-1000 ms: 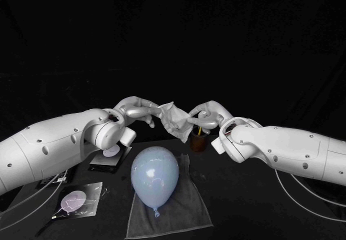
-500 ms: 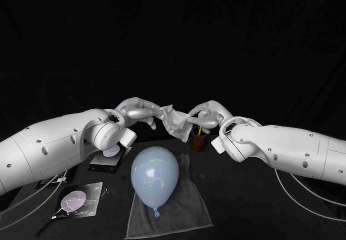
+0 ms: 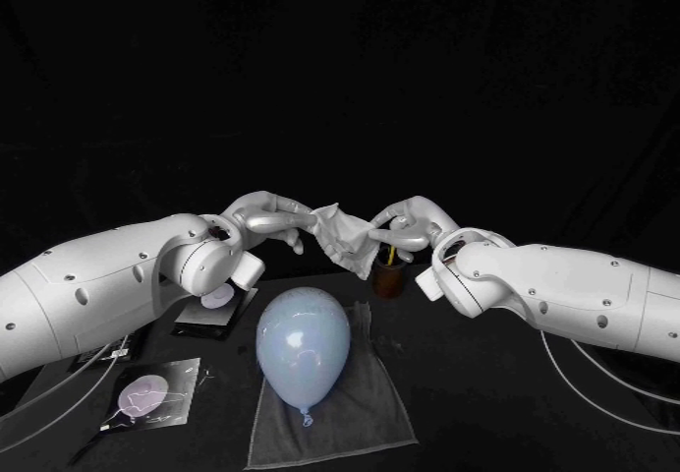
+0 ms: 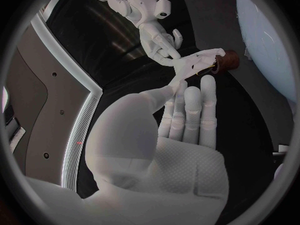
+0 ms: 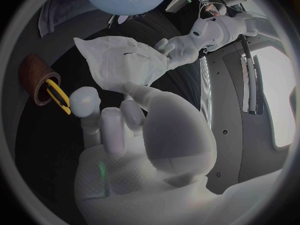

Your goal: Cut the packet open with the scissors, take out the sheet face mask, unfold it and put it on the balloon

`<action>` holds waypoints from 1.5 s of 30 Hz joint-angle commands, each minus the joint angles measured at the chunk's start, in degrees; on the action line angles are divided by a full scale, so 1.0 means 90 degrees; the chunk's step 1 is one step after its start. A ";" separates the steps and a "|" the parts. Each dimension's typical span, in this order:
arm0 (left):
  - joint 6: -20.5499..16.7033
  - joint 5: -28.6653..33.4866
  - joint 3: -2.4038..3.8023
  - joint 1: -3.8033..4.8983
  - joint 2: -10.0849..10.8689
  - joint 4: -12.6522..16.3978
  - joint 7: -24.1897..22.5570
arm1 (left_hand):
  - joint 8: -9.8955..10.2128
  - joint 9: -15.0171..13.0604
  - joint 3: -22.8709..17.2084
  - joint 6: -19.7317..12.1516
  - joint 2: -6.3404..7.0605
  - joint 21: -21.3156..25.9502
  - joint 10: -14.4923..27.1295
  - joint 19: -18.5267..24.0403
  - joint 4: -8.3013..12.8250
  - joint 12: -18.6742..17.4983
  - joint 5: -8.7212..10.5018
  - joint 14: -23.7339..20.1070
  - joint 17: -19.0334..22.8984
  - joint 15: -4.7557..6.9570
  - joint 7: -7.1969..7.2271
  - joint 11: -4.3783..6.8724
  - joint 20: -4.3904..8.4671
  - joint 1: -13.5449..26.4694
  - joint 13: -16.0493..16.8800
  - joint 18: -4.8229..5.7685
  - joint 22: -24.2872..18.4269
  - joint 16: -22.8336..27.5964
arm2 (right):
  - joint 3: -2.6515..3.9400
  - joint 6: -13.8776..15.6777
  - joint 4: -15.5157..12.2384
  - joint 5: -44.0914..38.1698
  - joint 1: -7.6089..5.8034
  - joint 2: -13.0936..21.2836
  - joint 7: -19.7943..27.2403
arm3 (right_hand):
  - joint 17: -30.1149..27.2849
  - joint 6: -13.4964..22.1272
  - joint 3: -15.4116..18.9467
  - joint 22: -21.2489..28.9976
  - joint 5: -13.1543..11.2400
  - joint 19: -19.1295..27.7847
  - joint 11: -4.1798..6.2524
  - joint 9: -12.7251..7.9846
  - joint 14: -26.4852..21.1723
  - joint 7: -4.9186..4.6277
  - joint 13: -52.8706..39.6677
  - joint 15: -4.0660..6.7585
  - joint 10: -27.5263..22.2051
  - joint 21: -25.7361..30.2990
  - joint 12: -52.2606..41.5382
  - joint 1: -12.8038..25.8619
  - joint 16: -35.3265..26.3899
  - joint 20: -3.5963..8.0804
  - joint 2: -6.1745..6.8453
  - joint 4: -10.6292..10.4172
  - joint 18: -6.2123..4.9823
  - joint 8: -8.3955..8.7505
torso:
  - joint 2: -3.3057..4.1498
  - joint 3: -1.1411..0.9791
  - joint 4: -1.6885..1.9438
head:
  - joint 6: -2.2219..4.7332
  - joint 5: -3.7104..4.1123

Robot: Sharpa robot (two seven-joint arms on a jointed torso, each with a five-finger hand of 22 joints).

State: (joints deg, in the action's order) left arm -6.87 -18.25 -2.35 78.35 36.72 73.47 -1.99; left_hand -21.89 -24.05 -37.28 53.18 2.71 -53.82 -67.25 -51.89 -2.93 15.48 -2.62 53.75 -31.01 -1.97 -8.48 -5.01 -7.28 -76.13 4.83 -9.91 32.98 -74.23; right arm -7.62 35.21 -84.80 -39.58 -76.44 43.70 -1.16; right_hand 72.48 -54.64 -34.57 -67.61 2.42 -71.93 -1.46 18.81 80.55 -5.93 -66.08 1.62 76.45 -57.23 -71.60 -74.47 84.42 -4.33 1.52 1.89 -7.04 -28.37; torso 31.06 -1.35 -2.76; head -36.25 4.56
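Note:
A crumpled white sheet mask (image 3: 345, 235) hangs in the air between my two hands, above the far end of the table. My left hand (image 3: 272, 218) pinches its left edge and my right hand (image 3: 404, 225) pinches its right edge. The left wrist view has the mask (image 4: 199, 62) beyond my left hand (image 4: 187, 110), with the right hand (image 4: 159, 40) on its far side. In the right wrist view the mask (image 5: 122, 60) spreads wide above my right hand (image 5: 115, 120). A pale blue balloon (image 3: 304, 342) lies on a grey towel (image 3: 334, 413) below.
A brown cup (image 3: 390, 278) with yellow-handled scissors (image 5: 58, 97) stands behind the balloon. A dark packet (image 3: 159, 395) with a face print lies at the front left. Another packet (image 3: 215, 311) lies beyond it, under my left arm.

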 commanded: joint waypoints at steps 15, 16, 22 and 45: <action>0.0077 0.0647 0.0008 -0.0004 0.0091 0.0117 -0.0424 | 0.0025 -0.0947 0.0021 -0.0030 -0.0059 -0.0004 -0.0082 -0.0026 0.0012 -0.0031 -0.0019 0.0063 -0.0028 0.0024 -0.0009 -0.0001 -0.0010 -0.0031 0.0008 -0.0069 0.0002 -0.0060 | 0.0009 0.0085 -0.0104 0.0192 -0.0011 0.0058 0.0151 | -0.0010 -0.0016 -0.0058 -0.0002 0.0039 0.0038 -0.0005 0.0098 -0.0003 0.0000 0.0022 0.0023 -0.0028 0.0036 0.0044 0.0027 0.0026 0.0002 -0.0044 -0.0001 -0.0076 -0.0038 | 0.0006 0.0002 -0.0001 | -0.0071 0.0045; 0.0100 0.0654 0.0008 -0.0004 0.0095 0.0122 -0.0425 | 0.0025 -0.0947 0.0021 -0.0031 -0.0058 -0.0005 -0.0082 -0.0026 0.0012 -0.0031 -0.0019 0.0069 -0.0038 0.0024 -0.0009 -0.0001 -0.0010 -0.0031 0.0008 -0.0069 0.0002 -0.0062 | 0.0009 0.0127 -0.0104 0.0219 -0.0012 0.0059 0.0177 | 0.0000 -0.0015 -0.0060 -0.0003 0.0039 0.0037 -0.0005 0.0099 0.0002 -0.0001 0.0019 0.0023 -0.0026 0.0034 0.0041 0.0028 0.0029 0.0002 -0.0045 0.0000 -0.0075 -0.0039 | 0.0004 0.0002 -0.0002 | -0.0075 0.0044; 0.0167 0.0670 0.0009 -0.0004 0.0116 0.0147 -0.0433 | 0.0026 -0.0947 0.0023 -0.0031 -0.0057 -0.0005 -0.0083 -0.0028 0.0013 -0.0032 -0.0019 0.0071 -0.0037 0.0024 -0.0009 -0.0001 -0.0010 -0.0032 0.0008 -0.0069 0.0002 -0.0063 | 0.0014 0.0276 -0.0095 0.0293 -0.0024 0.0066 0.0271 | 0.0000 -0.0015 -0.0060 -0.0003 0.0039 0.0037 -0.0005 0.0099 0.0002 -0.0001 0.0019 0.0023 -0.0026 0.0034 0.0041 0.0028 0.0029 0.0002 -0.0045 0.0000 -0.0075 -0.0039 | 0.0007 0.0000 0.0000 | -0.0083 0.0044; 0.0212 0.0736 0.0009 -0.0005 0.0199 0.0204 -0.0435 | 0.0028 -0.0950 0.0031 -0.0030 -0.0046 -0.0010 -0.0089 -0.0036 0.0021 -0.0041 -0.0019 0.0090 -0.0055 0.0026 -0.0009 0.0001 -0.0008 -0.0043 0.0009 -0.0070 0.0004 -0.0072 | 0.0023 -0.0025 -0.0100 0.0344 -0.0122 0.0115 0.0226 | -0.0013 -0.0008 -0.0077 0.0008 0.0039 0.0047 -0.0006 0.0101 -0.0004 -0.0003 0.0035 0.0023 -0.0035 0.0051 0.0057 0.0035 0.0023 0.0002 -0.0044 0.0008 -0.0080 -0.0044 | 0.0001 0.0000 0.0002 | -0.0076 0.0009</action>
State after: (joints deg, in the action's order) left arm -6.20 -12.38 -2.33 78.29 38.49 75.15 -4.93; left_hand -21.49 -27.03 -37.27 52.82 2.52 -53.81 -67.67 -51.89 -2.91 15.48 -2.61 54.38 -31.43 -1.78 -8.11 -5.03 -7.28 -76.36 4.85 -9.70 32.92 -74.49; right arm -7.48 36.52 -85.66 -36.69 -77.48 44.72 0.86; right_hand 72.37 -54.38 -34.87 -67.56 2.52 -71.92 -1.46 19.30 80.55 -5.93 -65.67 1.62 76.45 -56.86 -71.29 -74.20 84.43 -4.33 1.79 1.89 -6.59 -28.54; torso 31.06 -1.33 -2.78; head -37.14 4.80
